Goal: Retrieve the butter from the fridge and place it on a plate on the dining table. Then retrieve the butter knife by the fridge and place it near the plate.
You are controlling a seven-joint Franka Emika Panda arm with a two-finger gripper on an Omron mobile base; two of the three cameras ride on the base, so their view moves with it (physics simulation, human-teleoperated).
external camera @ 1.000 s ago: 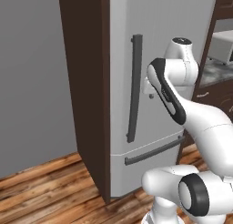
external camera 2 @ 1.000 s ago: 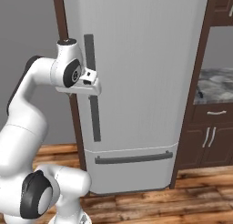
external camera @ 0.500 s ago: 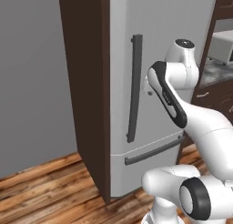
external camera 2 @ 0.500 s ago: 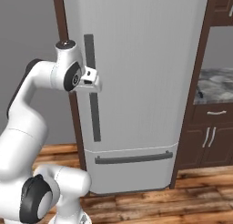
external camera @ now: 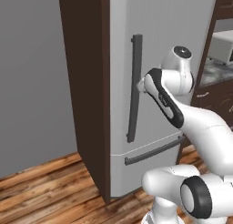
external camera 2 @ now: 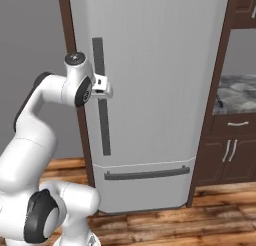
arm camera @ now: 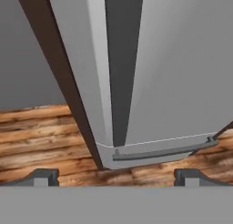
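The fridge (external camera 2: 155,65) stands shut, a tall light-grey appliance with a dark vertical bar handle (external camera 2: 102,120) and a lower drawer (external camera 2: 147,190). My gripper (external camera 2: 103,87) hovers at the upper part of that handle (external camera: 133,91), right in front of it and touching nothing that I can see. In the hand view the handle (arm camera: 122,68) runs down the middle, and my gripper (arm camera: 117,177) is open, its fingertips (arm camera: 43,176) far apart with nothing between them. The butter, the plate, the dining table and the butter knife are out of view.
A dark brown cabinet panel (external camera: 84,82) flanks the fridge on its left, with a grey wall (external camera: 27,73) beyond. Right of the fridge are brown cabinets with drawers (external camera 2: 235,140), a marbled counter (external camera 2: 237,90) and a microwave (external camera: 223,45). The floor (external camera: 41,191) is wood.
The hand has edged slightly closer to the fridge handle. The jaws stay wide open and the fridge door stays shut.
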